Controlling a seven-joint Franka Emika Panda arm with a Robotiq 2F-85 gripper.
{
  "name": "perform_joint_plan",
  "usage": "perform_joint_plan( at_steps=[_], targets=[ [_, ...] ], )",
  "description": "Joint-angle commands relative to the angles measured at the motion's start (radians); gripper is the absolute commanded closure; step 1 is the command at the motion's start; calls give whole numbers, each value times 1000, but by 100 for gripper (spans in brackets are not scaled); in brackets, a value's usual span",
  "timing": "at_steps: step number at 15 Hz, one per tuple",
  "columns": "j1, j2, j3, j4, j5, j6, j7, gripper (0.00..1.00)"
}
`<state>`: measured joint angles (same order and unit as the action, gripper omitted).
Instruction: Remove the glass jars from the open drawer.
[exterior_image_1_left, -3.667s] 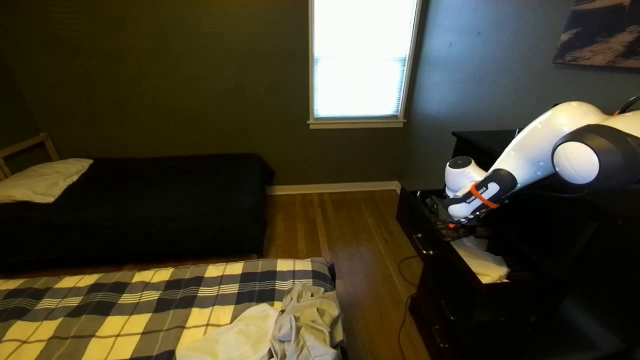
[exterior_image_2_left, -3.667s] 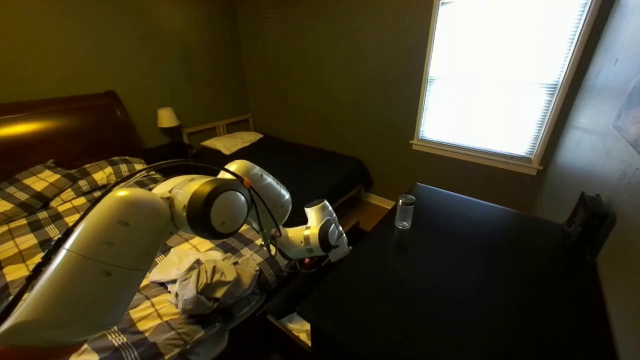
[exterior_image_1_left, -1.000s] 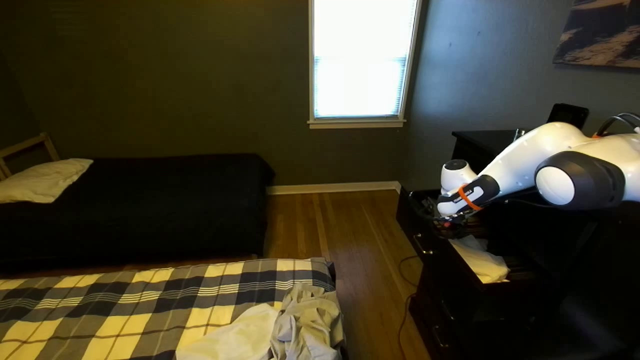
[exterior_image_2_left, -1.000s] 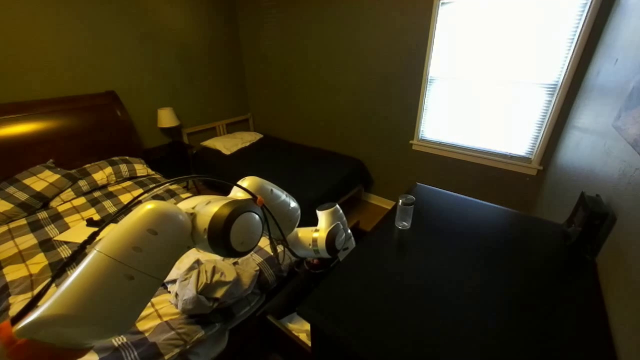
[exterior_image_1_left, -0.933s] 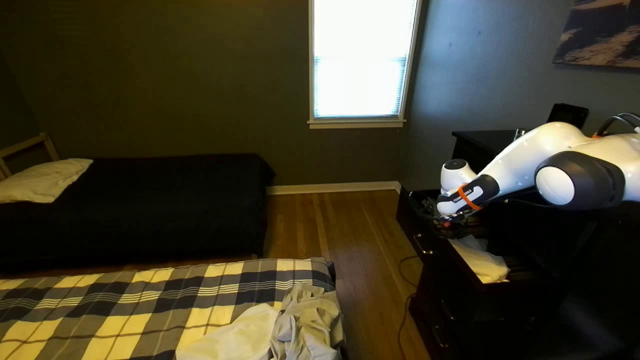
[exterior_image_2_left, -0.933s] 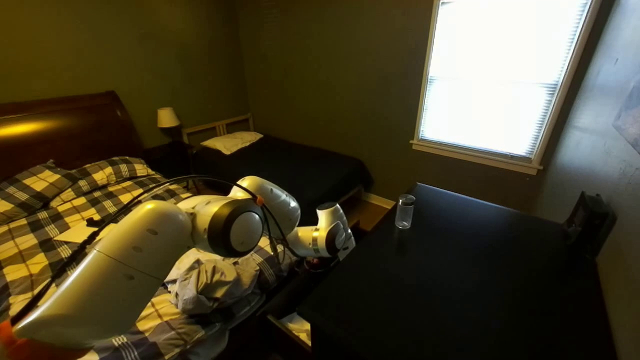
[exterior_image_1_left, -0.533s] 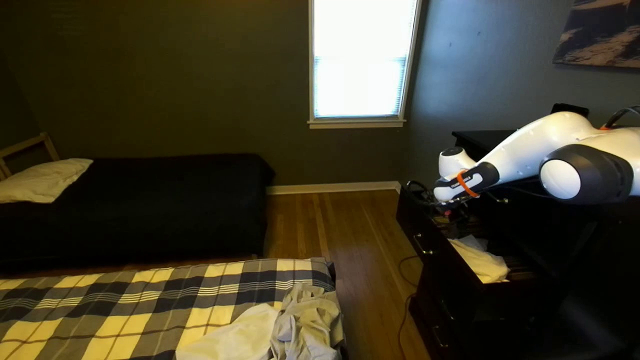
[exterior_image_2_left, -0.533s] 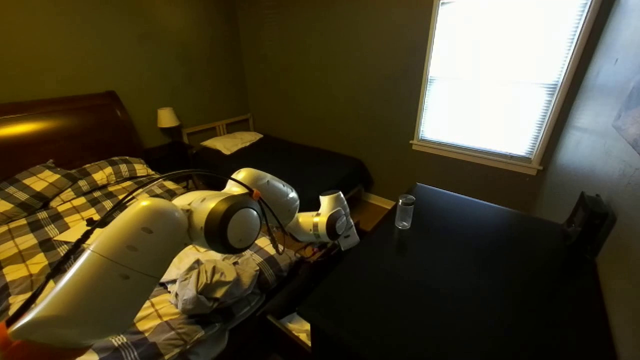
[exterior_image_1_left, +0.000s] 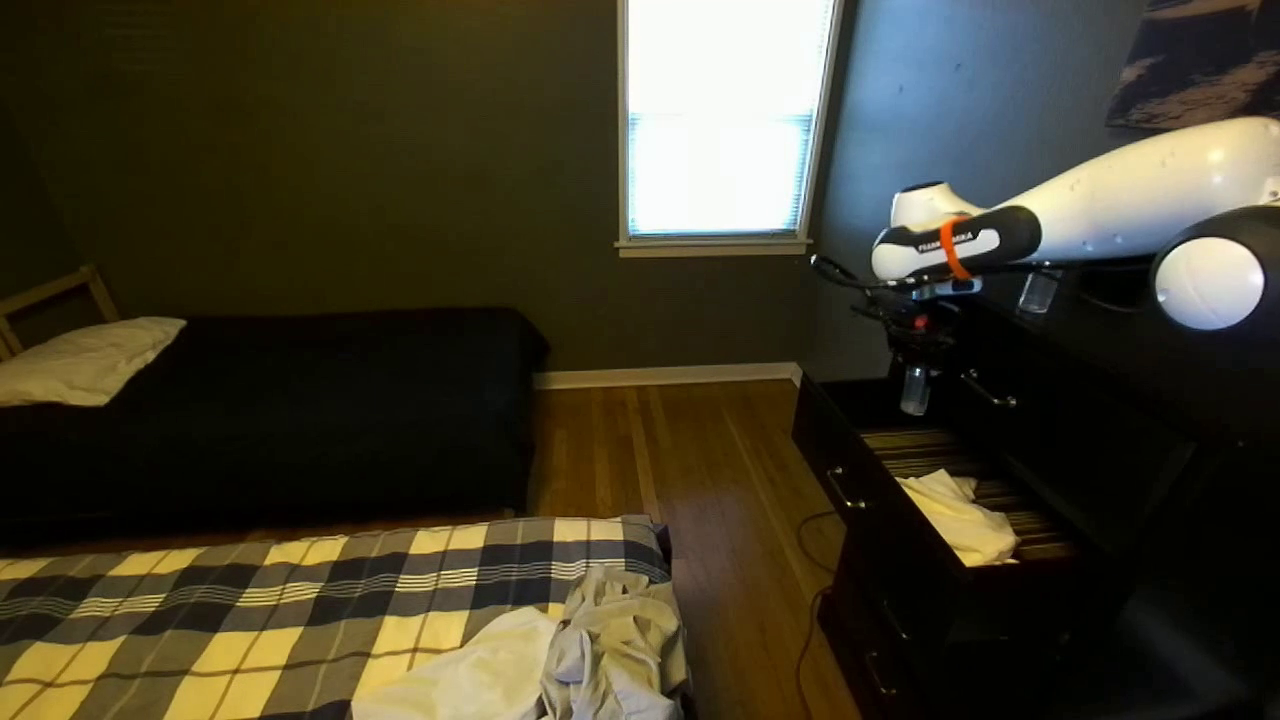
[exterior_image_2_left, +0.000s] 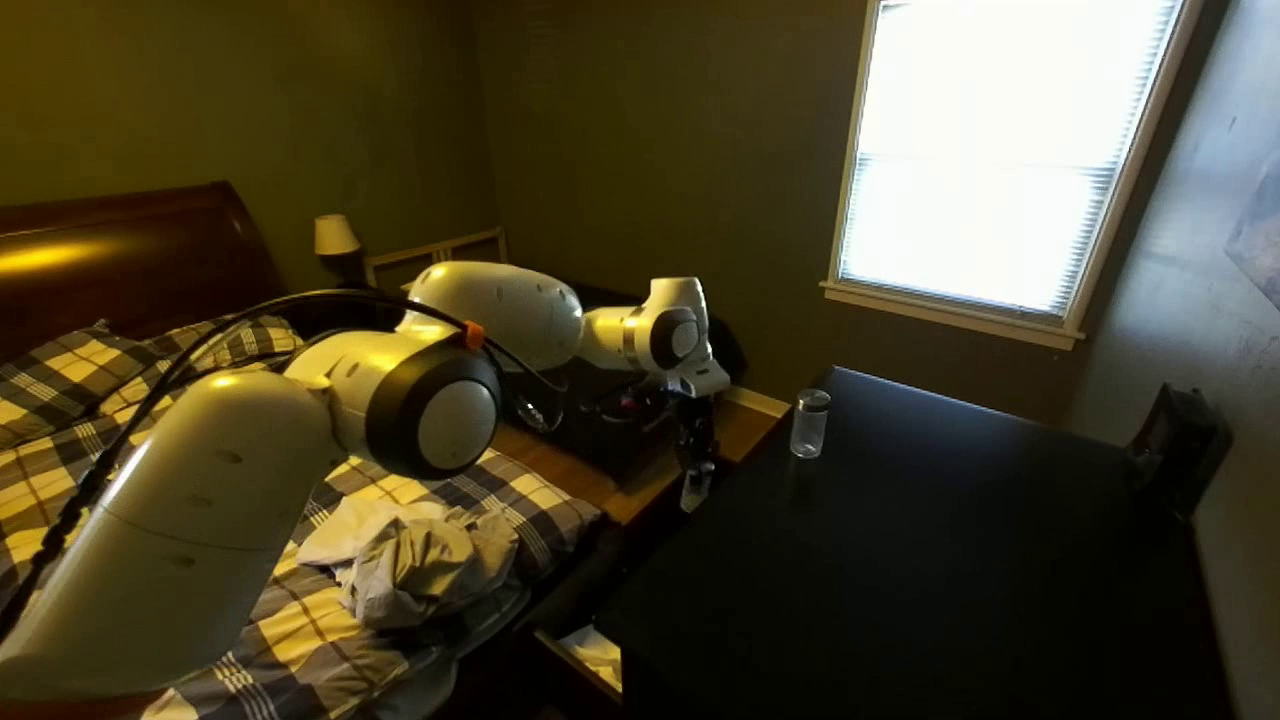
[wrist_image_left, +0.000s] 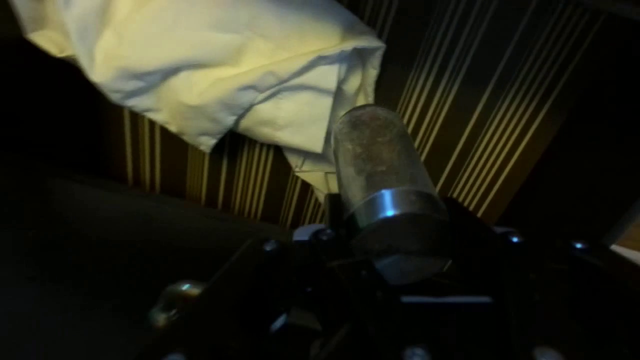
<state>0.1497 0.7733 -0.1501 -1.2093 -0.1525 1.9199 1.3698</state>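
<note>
In an exterior view, the open drawer (exterior_image_1_left: 880, 515) sticks out from the black dresser (exterior_image_1_left: 1080, 440). Your jaws point down over the far end of the drawer, and a clear glass jar (exterior_image_1_left: 914, 392) sticks out below them, hanging nearly straight up and down. A crumpled white cloth (exterior_image_1_left: 958, 520) lies in the near end of the drawer, on a striped lining (exterior_image_1_left: 915, 452). Your white arm (exterior_image_1_left: 1140, 200) stretches high above the drawer.

In an exterior view, a second glass jar (exterior_image_2_left: 809, 430) stands upright on the dresser's tabletop (exterior_image_2_left: 930, 560), higher than the drawer. A black thing (exterior_image_2_left: 1185, 450) stands at the back of that tabletop, well away from the drawer. You can see just a corner of the drawer here, past the tabletop's edge, with a bit of the cloth in it.

In the wrist view, your jaws are apart only as wide as the glass jar, and they have hold of it near its shiny band (wrist_image_left: 390, 202). It is very dark there, so you may not be able to tell just where each side touches. The glass bottom points down toward the drawer, and the cloth shows behind it.
</note>
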Motion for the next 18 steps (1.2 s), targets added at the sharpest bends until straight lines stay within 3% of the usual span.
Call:
perform_joint_plan(
  at_steps=[1,5,9,18],
  targets=[
    [-27,-48,18,112,22,-285,-91,75],
    [-53,-47,16,292,23,-557,-97,75],
    [-78,-43,-2,426,30,-685,-61,75],
    [-127,-26,-66,562,4,-647,110,75]
  ],
)
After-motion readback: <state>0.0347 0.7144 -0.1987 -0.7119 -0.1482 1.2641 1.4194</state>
